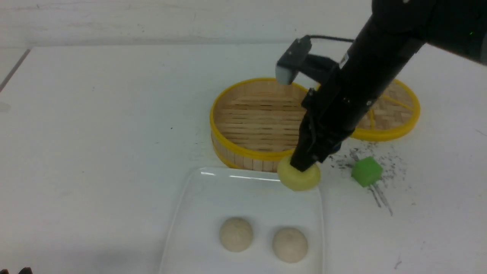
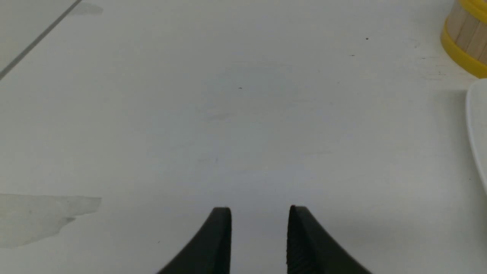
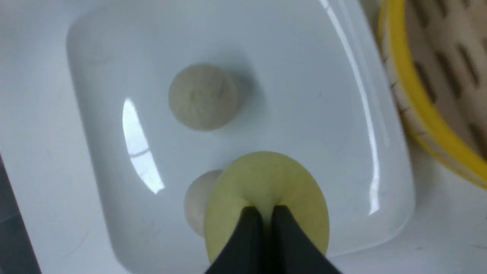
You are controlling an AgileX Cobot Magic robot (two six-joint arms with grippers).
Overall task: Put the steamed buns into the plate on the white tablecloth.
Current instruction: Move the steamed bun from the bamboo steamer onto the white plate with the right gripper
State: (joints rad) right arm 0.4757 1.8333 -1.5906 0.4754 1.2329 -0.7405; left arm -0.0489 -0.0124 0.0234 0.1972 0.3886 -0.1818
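My right gripper is shut on the pale yellow steamed bun, pinching its top and holding it above the far right corner of the white plate. Two off-white steamed buns lie in the plate, one beside the other. The plate rests on the white tablecloth. My left gripper hovers open over bare cloth, nothing between its fingers; the plate's edge shows at that view's side.
The round bamboo steamer basket stands just behind the plate, its woven lid behind my right arm. A green cube sits on scuffed cloth to the plate's right.
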